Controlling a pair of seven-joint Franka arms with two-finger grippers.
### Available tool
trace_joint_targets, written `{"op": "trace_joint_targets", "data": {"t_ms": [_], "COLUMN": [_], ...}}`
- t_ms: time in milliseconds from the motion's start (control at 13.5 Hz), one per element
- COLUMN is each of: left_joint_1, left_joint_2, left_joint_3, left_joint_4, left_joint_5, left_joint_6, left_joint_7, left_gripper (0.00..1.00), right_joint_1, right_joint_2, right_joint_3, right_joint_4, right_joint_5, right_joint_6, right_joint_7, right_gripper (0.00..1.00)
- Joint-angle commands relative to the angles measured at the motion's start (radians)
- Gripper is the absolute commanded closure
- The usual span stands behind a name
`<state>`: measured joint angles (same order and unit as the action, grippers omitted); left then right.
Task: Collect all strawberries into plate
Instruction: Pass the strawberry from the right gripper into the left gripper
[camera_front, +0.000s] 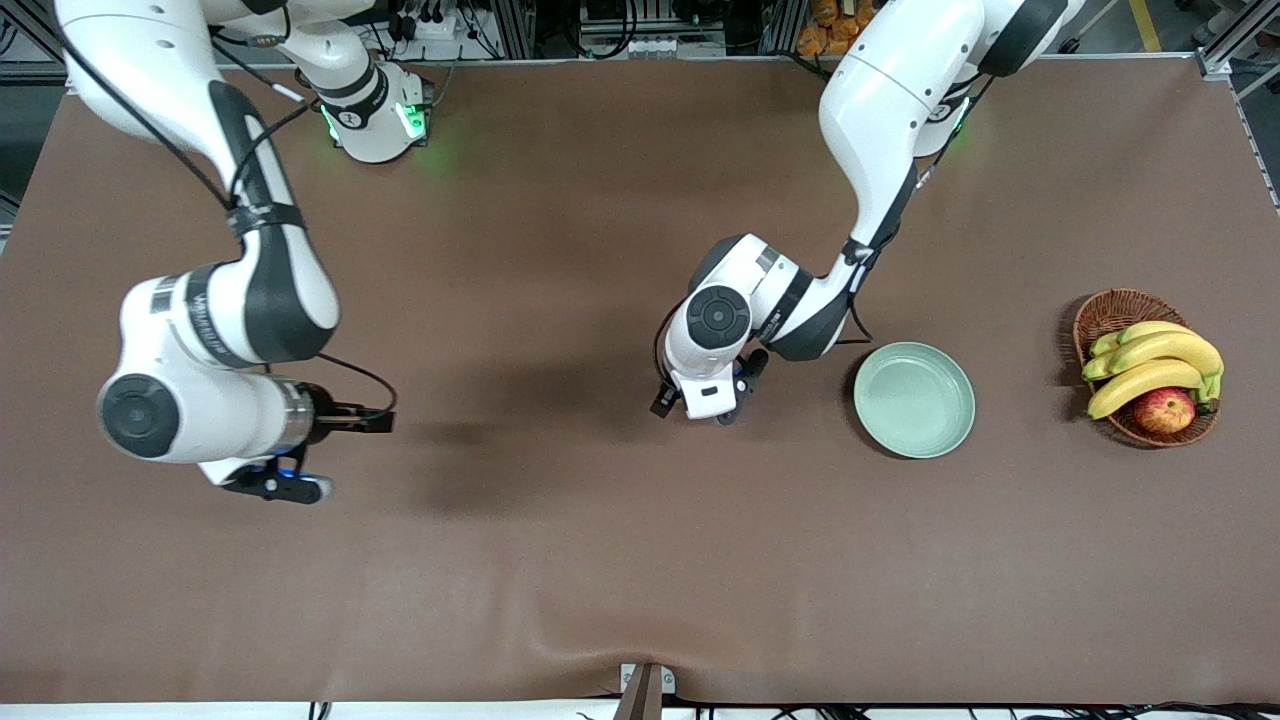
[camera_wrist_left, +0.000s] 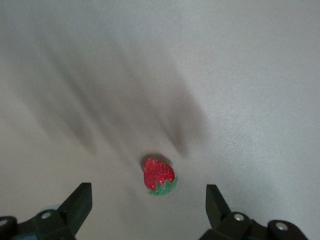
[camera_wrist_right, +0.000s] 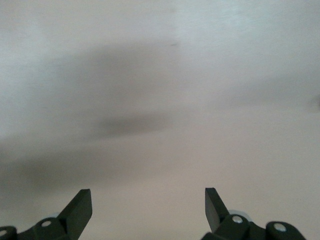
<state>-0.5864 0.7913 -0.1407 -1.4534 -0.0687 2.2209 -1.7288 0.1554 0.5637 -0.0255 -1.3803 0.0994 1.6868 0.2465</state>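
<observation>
One strawberry (camera_wrist_left: 159, 176), red with a green cap, lies on the brown table just ahead of my left gripper (camera_wrist_left: 148, 193), which is open with its fingers spread wide to either side of it and not touching it. In the front view the left gripper (camera_front: 700, 405) hangs low over the table beside the empty mint-green plate (camera_front: 914, 399) and hides that berry. No other strawberries show in any view. My right gripper (camera_front: 270, 485) is open and empty over bare table at the right arm's end; the right wrist view (camera_wrist_right: 147, 195) shows only tablecloth.
A brown wicker basket (camera_front: 1110, 312) with bananas (camera_front: 1150, 365) and a red-yellow apple (camera_front: 1164, 410) stands beside the plate toward the left arm's end of the table. The tablecloth has a small ridge at the table edge nearest the front camera.
</observation>
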Motion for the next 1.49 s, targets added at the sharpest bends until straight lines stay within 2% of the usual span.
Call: {"op": "trace_joint_targets", "data": {"t_ms": [0,149,223,371,668,743,891,965,1114,1337,1411], "left_joint_1": [-0.029,-0.035,-0.038,-0.052,-0.056,-0.056,-0.053,-0.053,-0.046,-0.011,0.022], "left_joint_2": [0.031,0.045,0.048,0.049,0.072,0.074,0.075,0.075,0.074,0.024,-0.030], "left_joint_3": [0.018,0.020,0.029,0.033,0.033,0.033,0.033,0.033,0.032,0.033,0.032], "left_joint_4": [0.034,0.034,0.033,0.027,0.024,0.024,0.024,0.025,0.027,0.018,0.007], "left_joint_5": [-0.011,-0.008,-0.008,0.010,0.047,0.058,0.063,0.063,0.063,0.070,0.072], "left_joint_6": [0.040,0.083,0.083,0.083,0.083,0.083,0.083,0.083,0.083,0.051,-0.014], "left_joint_7": [-0.122,-0.187,-0.201,-0.202,-0.212,-0.210,-0.204,-0.204,-0.199,-0.169,-0.134], "left_gripper": [0.00,0.00,0.04,0.06,0.14,0.20,0.39,0.54,1.00,1.00,1.00], "right_joint_1": [-0.068,-0.114,-0.146,-0.212,-0.321,-0.344,-0.372,-0.373,-0.387,-0.411,-0.412], "right_joint_2": [-0.096,-0.137,-0.140,-0.120,-0.036,-0.019,0.024,0.028,0.045,0.068,0.070], "right_joint_3": [0.021,0.021,0.021,0.021,0.021,0.021,0.022,0.022,0.022,0.022,0.022], "right_joint_4": [-0.139,-0.253,-0.281,-0.284,-0.293,-0.307,-0.330,-0.330,-0.332,-0.335,-0.339], "right_joint_5": [-0.052,-0.089,-0.107,-0.142,-0.149,-0.149,-0.145,-0.145,-0.145,-0.145,-0.145], "right_joint_6": [0.043,0.149,0.187,0.238,0.370,0.420,0.484,0.482,0.491,0.507,0.507], "right_joint_7": [-0.091,-0.172,-0.203,-0.295,-0.478,-0.522,-0.588,-0.592,-0.648,-0.719,-0.731], "right_gripper": [0.00,0.00,0.00,0.00,0.00,0.00,0.00,0.00,0.00,0.07,0.09]}}
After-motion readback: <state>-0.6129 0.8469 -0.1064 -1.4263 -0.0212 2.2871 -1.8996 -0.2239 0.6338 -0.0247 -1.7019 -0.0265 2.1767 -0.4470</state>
